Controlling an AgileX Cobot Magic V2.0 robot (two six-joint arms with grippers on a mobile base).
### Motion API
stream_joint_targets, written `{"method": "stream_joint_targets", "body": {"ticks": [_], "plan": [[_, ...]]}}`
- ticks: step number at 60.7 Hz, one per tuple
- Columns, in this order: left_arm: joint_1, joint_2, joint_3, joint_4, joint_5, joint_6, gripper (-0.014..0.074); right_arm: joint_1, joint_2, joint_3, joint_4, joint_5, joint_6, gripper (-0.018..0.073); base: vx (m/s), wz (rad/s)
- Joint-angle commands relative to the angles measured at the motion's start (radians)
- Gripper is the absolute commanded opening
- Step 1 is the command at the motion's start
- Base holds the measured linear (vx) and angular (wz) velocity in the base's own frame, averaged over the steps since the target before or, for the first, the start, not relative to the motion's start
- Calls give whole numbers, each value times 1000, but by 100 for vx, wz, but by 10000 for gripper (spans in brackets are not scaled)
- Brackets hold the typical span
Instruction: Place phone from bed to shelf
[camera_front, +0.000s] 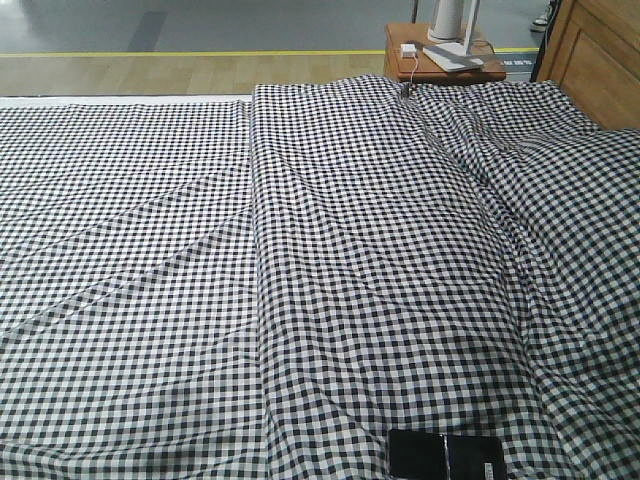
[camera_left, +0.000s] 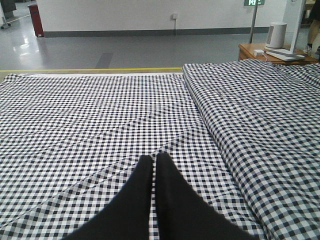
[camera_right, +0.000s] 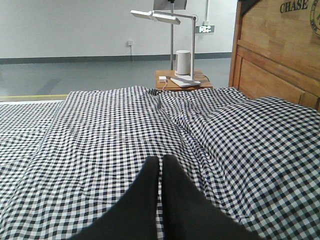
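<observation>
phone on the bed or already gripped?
On the bed: the phone lies flat on its check fabric, nothing touching it.

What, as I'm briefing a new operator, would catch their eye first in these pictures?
The wide bed in black-and-white gingham fabric fills every view. A thin glossy black rectangular phone lies on it at the bottom of the front view. In the wrist views the black left claw and right claw hang shut above the fabric.

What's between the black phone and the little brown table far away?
Only the wrinkled checked bed lies between the phone and the table, seen in the front view.
</observation>
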Motion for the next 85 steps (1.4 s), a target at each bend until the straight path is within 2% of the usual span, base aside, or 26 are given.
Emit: {"method": "stream_joint_targets", "body": {"ticks": [1, 85], "plan": [[-4, -6, 3, -9, -74, -4, 1, -6, -5, 7, -12, -76, -11, -4, 0, 0], [-4, -6, 3, -9, -74, -4, 1, -6, -5, 7, -12, -79, -11, -4, 0, 0]]}}
